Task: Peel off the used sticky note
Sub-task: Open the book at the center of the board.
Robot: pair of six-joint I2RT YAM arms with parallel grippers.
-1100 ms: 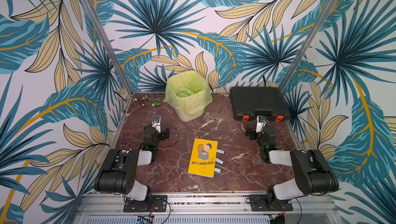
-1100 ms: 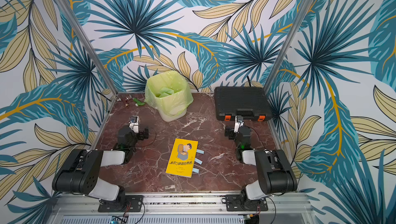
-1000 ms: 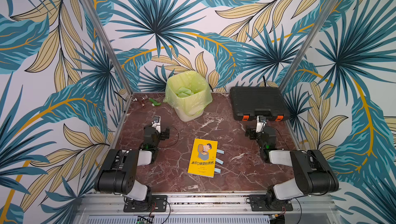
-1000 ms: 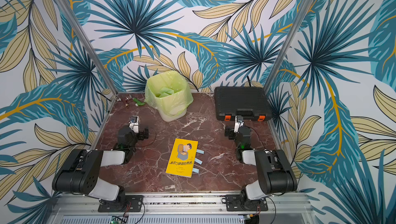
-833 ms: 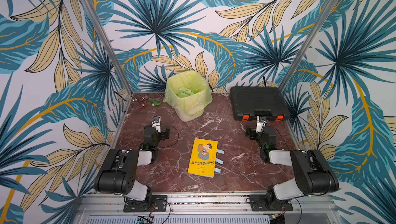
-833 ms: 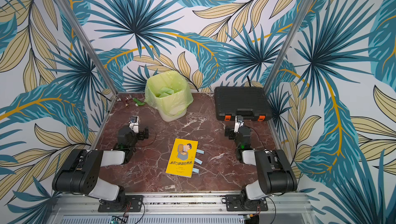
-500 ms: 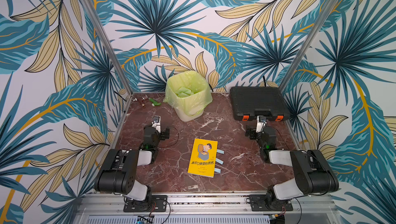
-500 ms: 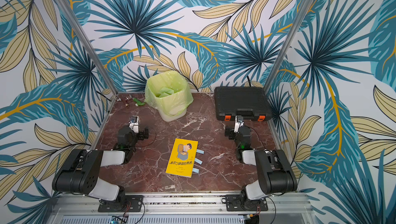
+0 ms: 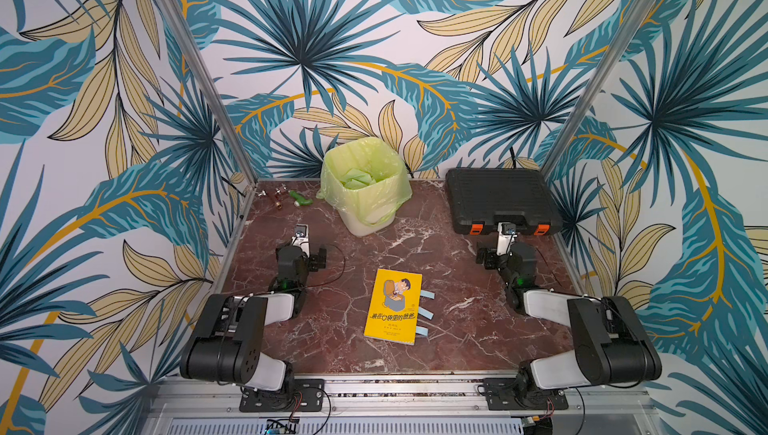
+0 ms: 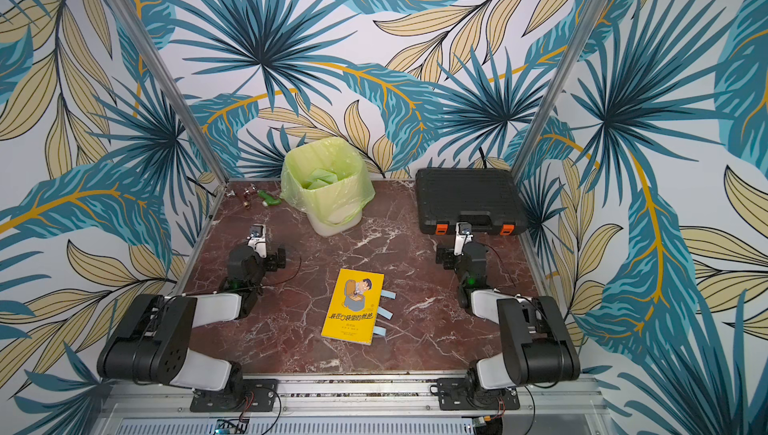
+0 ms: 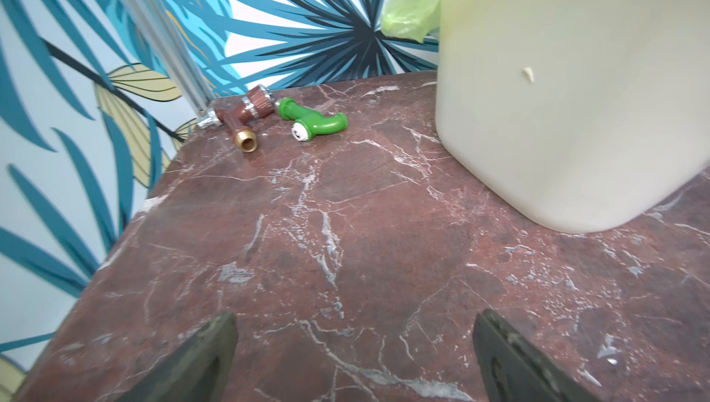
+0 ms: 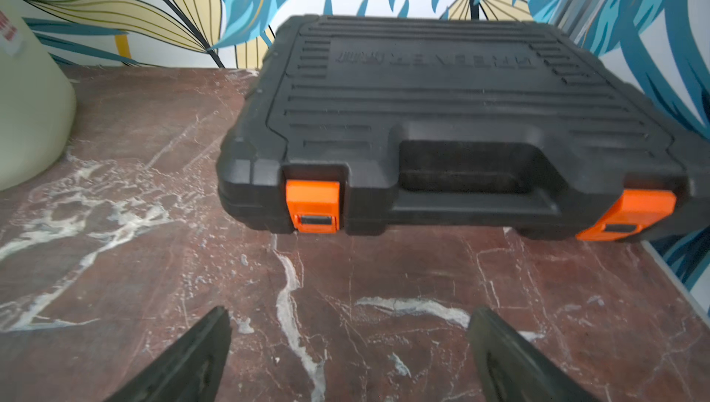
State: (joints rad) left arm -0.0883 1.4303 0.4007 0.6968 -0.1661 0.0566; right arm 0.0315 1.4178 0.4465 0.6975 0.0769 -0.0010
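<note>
Front rail (image 9: 395, 387) along 6 o'clock edge. Red-brown marble tabletop (image 9: 374, 254), white veins. Yellow book (image 9: 392, 308) flat, closed, just 6-side of centre; three pale-blue sticky notes (image 9: 424, 313) jut from its 3 o'clock edge. Left gripper (image 11: 353, 327) at 9, right gripper (image 12: 349, 323) at 3: jaws spread wide, nothing between, both apart from book. Bin (image 9: 368, 225) at 12, green liner (image 9: 361, 162), green paper scraps (image 9: 357, 181) inside. Black case (image 9: 498, 196) at 1–2, lid down, orange latches (image 9: 477, 228). Leaf wallpaper (image 9: 307, 58) on three walls.

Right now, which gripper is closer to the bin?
Left. The left gripper sits near the bin's side; the right gripper is across the table, in front of the toolbox.
</note>
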